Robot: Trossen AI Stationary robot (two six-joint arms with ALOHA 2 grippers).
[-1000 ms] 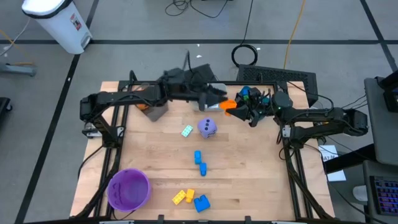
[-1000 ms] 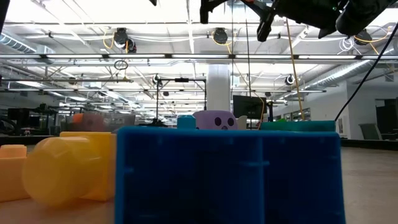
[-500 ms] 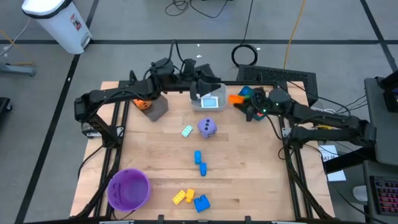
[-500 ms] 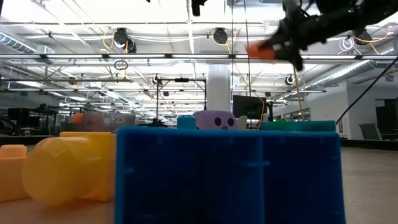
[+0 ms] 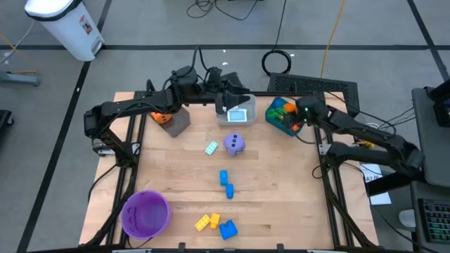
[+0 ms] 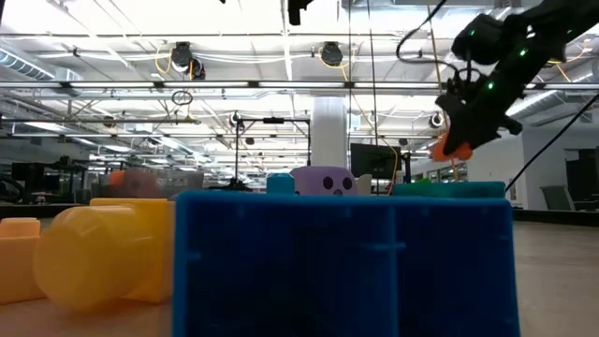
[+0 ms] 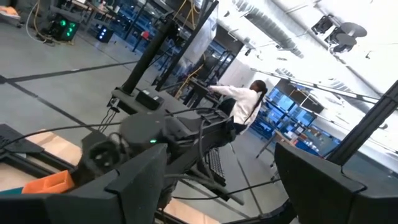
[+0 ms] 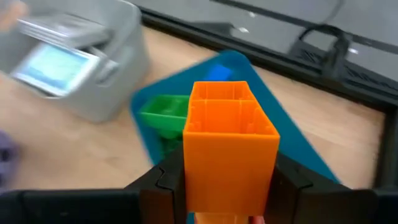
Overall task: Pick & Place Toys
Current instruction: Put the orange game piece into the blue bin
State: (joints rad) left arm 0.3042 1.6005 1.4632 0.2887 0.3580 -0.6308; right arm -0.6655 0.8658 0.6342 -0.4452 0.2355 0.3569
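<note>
We see the right hand point(image 8: 227, 180) pinching an orange brick point(image 8: 229, 146) right above the teal bin point(image 5: 281, 112). The left hand point(image 5: 228, 98) hangs spread over the grey bin point(image 5: 238, 111).

Light wooden tabletop point(image 5: 281, 190) carries: purple round plastic bowl point(image 5: 145, 213), yellow bricks point(image 5: 207, 222), blue bricks point(image 5: 226, 182), purple dotted die point(image 5: 235, 144), whitish card point(image 5: 211, 148), grey bin point(image 5: 236, 110), teal bin point(image 5: 281, 114).

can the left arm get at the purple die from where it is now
Probably yes. The left gripper hangs open over the grey bin at the table's far edge, and the purple die lies just in front of that bin, with nothing between them.
</note>
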